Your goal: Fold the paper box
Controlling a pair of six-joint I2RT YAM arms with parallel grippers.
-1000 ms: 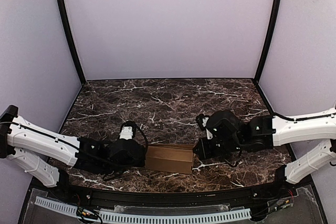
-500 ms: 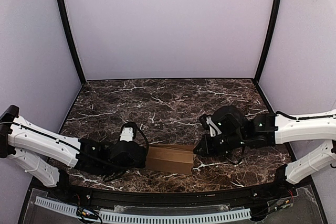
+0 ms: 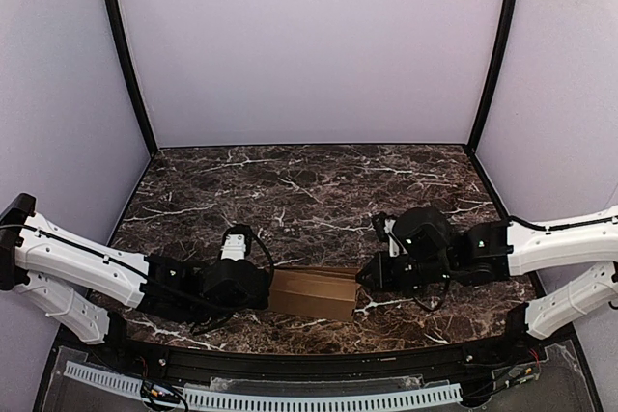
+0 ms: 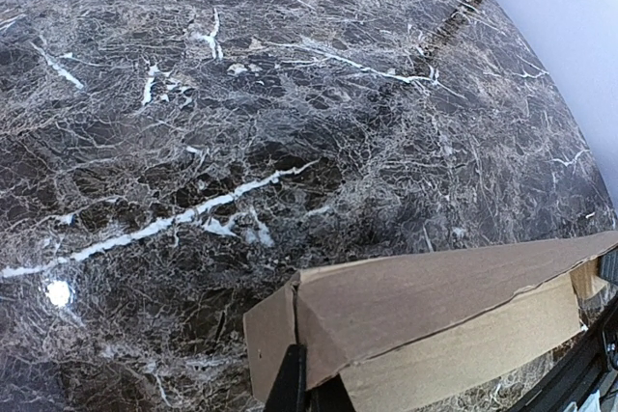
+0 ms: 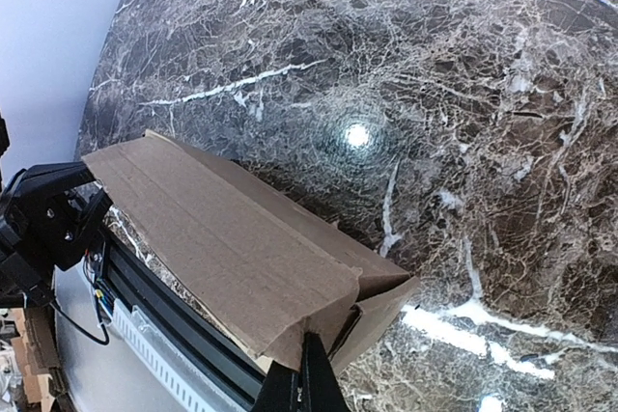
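The paper box [image 3: 311, 292] is a plain brown cardboard piece lying partly folded near the table's front edge, between my two grippers. My left gripper [image 3: 267, 289] is at its left end. In the left wrist view the box [image 4: 444, 296] fills the lower right, and the left gripper [image 4: 309, 366] is shut, with the corner of the end flap caught between its fingers. My right gripper [image 3: 365, 275] is at the box's right end. In the right wrist view its shut tips [image 5: 309, 344] touch the lower corner of the box [image 5: 222, 229], beside an open end flap.
The dark marble table [image 3: 309, 200] stretches back to pale walls on three sides. A black rail [image 3: 309, 359] and a white perforated strip [image 3: 309, 398] run along the front edge, close below the box. The left arm's black body [image 5: 43, 219] shows beyond the box.
The right arm has turned its wrist, keeping its tips at the box's right end. The left arm and the box have stayed put.
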